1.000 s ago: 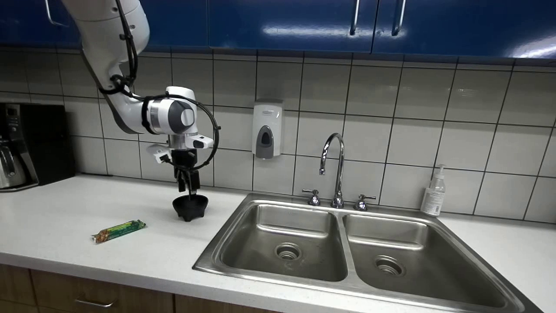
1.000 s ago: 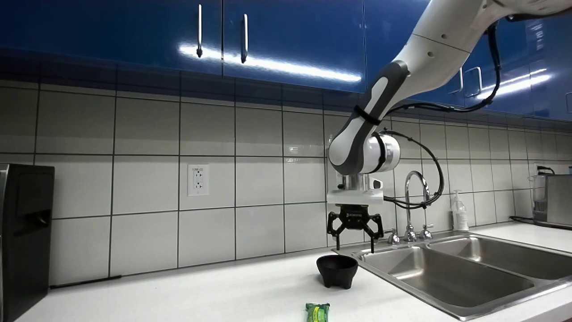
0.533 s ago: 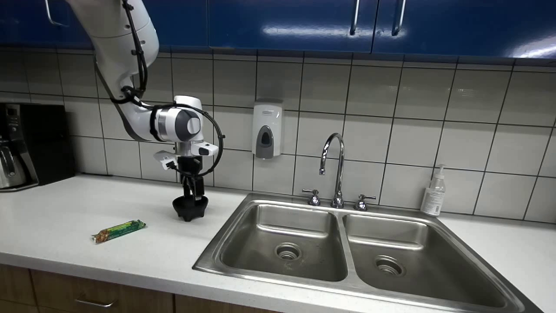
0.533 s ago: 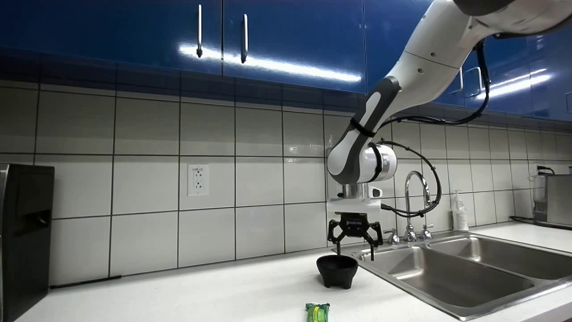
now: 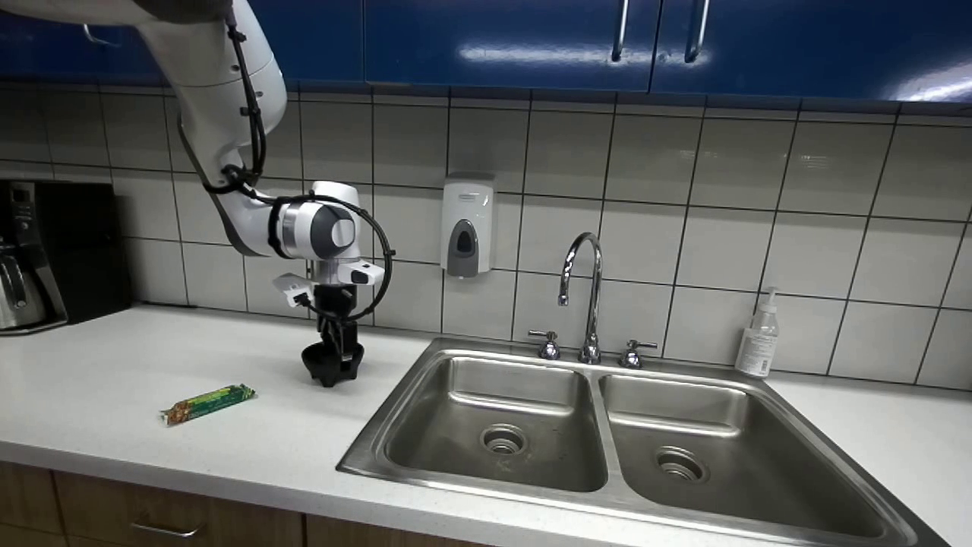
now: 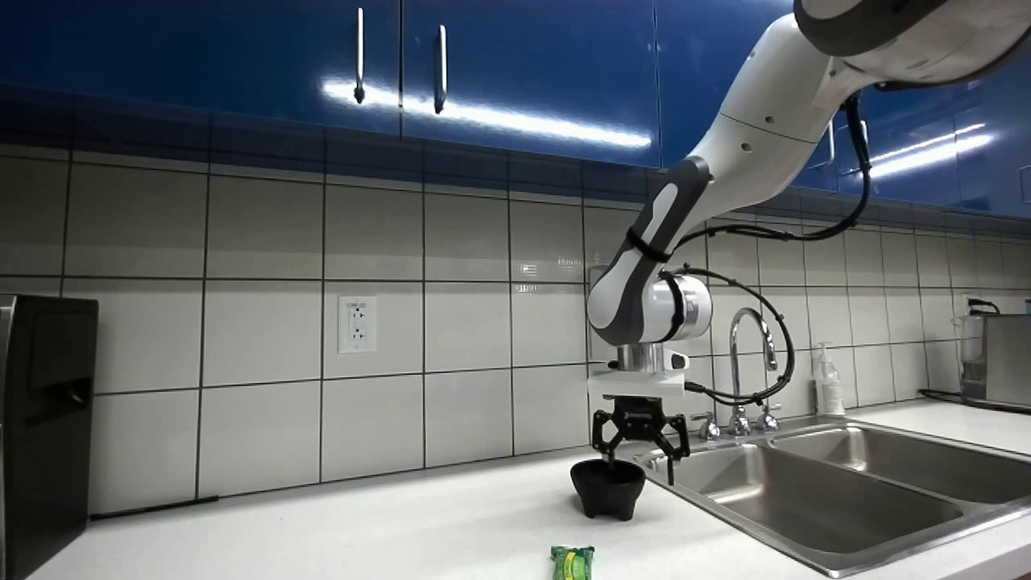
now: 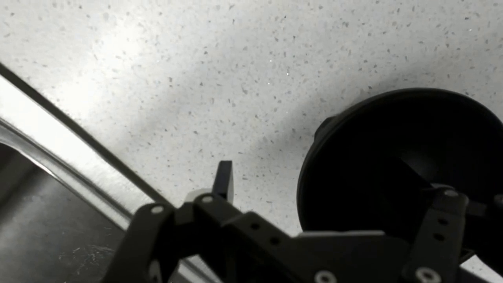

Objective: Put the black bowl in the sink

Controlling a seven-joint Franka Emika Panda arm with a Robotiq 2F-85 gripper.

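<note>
The small black bowl [image 5: 325, 372] stands upright on the white counter, left of the sink; it also shows in an exterior view [image 6: 604, 493] and at right in the wrist view [image 7: 353, 157]. The double steel sink's larger left basin [image 5: 448, 448] also shows in an exterior view [image 6: 838, 507] and at lower left in the wrist view [image 7: 51, 220]. My gripper [image 6: 640, 474] points down, open, straddling the bowl's sink-side rim. One finger reaches inside the bowl, the other is outside. In the wrist view [image 7: 314, 169] the inner fingertip is hard to make out against the dark bowl.
A green-and-brown wrapped bar [image 5: 207, 404] lies on the counter near the bowl. A chrome faucet [image 5: 588, 296] stands behind the basins. A soap dispenser [image 5: 468, 226] hangs on the wall. A pump bottle [image 5: 758, 342] stands at the sink's back right, a coffee maker [image 5: 72, 251] at far left.
My arm has moved down and slightly toward the sink. The fingers have dropped from above the bowl to around its rim, one now inside. The bowl has not moved.
</note>
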